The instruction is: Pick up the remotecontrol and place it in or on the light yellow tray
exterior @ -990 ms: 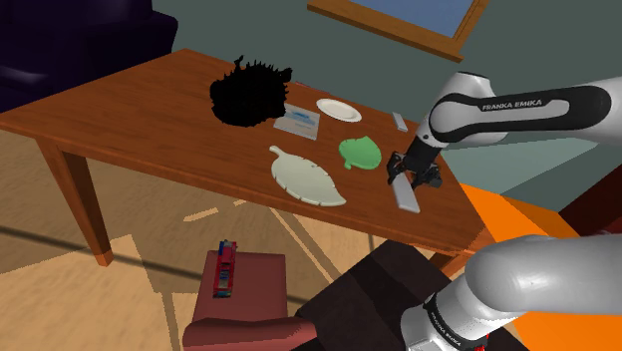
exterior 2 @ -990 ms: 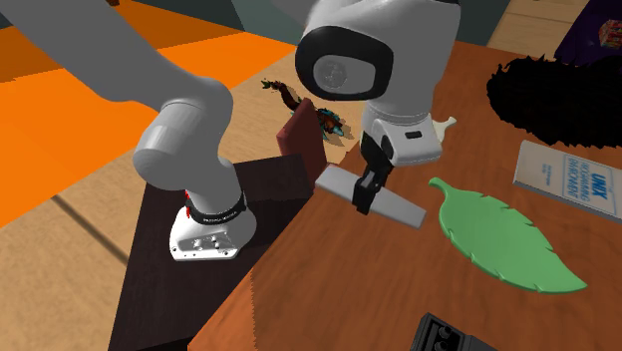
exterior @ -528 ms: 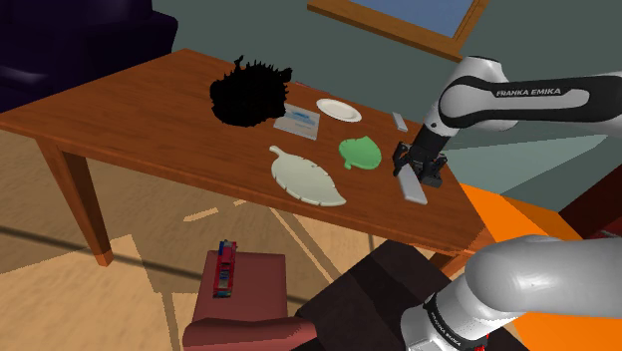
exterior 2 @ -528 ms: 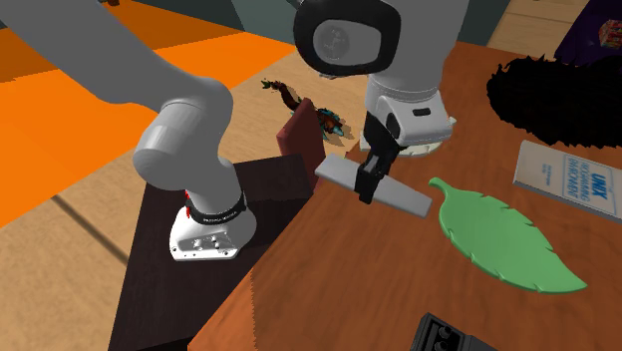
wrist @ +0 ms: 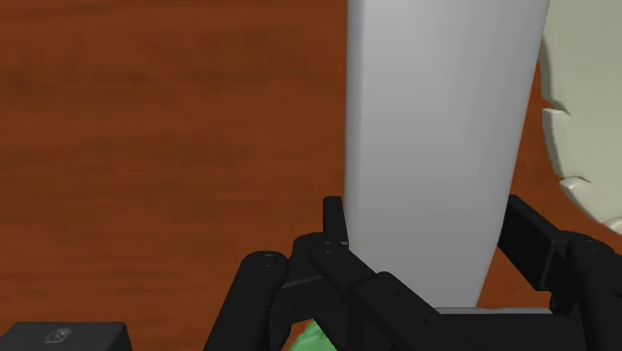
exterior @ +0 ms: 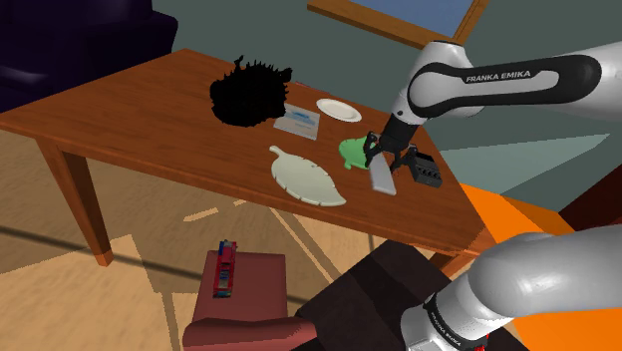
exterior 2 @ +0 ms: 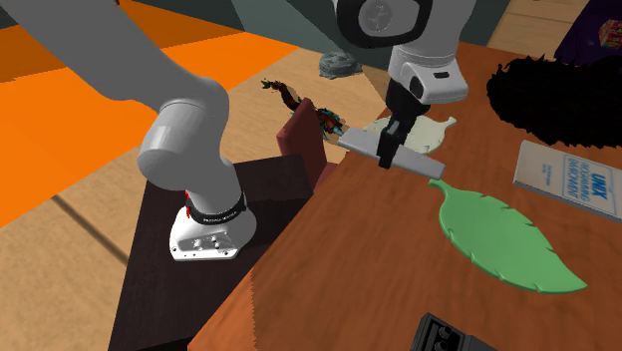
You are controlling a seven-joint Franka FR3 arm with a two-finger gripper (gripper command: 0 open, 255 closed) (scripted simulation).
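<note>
Gripper (exterior: 385,163) pinching the grey remote (exterior: 382,179), held above the table (exterior: 130,110). In the shoulder view, the pale tray (exterior: 305,175) lies at its nine o'clock.

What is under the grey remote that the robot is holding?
Brown tabletop shows below the grey remote control, which the gripper clasps, and an edge of the pale leaf-shaped tray lies beside it. The patch of table straight beneath the remote is covered.

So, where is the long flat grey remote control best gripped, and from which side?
Across its narrow width, near mid-length, coming from above the flat face. The long flat grey remote control is a thin slab, so its two long edges fit inside the black gripper, as now.
</note>
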